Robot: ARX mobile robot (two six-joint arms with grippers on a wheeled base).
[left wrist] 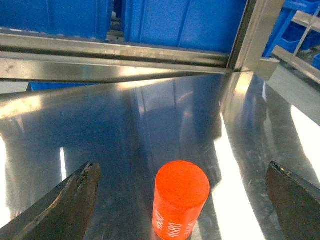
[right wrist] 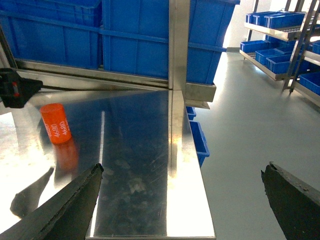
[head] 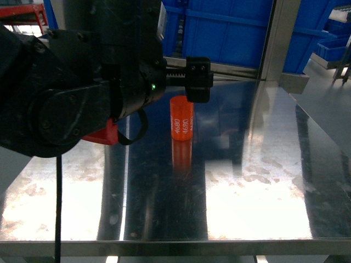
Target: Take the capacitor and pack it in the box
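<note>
Near the centre of the head view, the orange capacitor (head: 181, 120) stands upright on the steel counter (head: 247, 181), with white numerals printed down its side and its reflection showing on the polished surface directly below it. The left arm (head: 66, 93) fills the upper left of the frame, and its black tool (head: 198, 80) sits just above and slightly right of the capacitor; whether they touch cannot be told from this view.

In the left wrist view, the capacitor (left wrist: 180, 199) appears at lower centre, between the two dark fingers (left wrist: 65, 207) at the lower left and lower right corners. The left tool (left wrist: 181, 202) is spread wide, and neither finger touches the capacitor.

In the right wrist view, the right tool (right wrist: 182, 200) is also spread wide, holding nothing, with its fingers (right wrist: 60, 210) at the two lower corners. It hangs over the right edge of the counter (right wrist: 145, 160), well apart from the capacitor (right wrist: 56, 123), which stands at middle left. Blue bins (right wrist: 145, 37) are stacked behind the counter along the top of the frame, and more sit on shelving (right wrist: 280, 35) at upper right. The box is not visible in any view.
</note>
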